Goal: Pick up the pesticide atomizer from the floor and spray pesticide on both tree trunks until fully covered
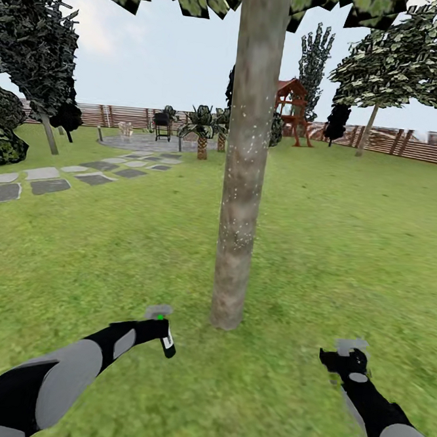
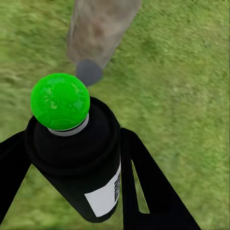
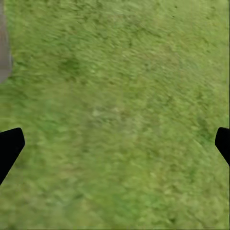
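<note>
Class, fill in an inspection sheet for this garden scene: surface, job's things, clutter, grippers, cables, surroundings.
Surface: green lawn, uneven texture.
Job's things: black spray bottle with bright green cap and white label, held in the left gripper; mottled grey-brown tree trunk close ahead, dotted with white specks; second leafy tree far right by the fence.
Clutter: nothing seen.
Grippers: left shut on the bottle; right gripper open, empty, over grass.
Cables: nothing seen.
Surroundings: brown slatted fence, grey stepping stones, wooden playset.

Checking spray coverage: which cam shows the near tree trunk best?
Head view: the tree trunk shows from base to canopy, white specks visible. Left wrist view shows only its blurred base beyond the atomizer; right wrist view, an edge sliver.
</note>
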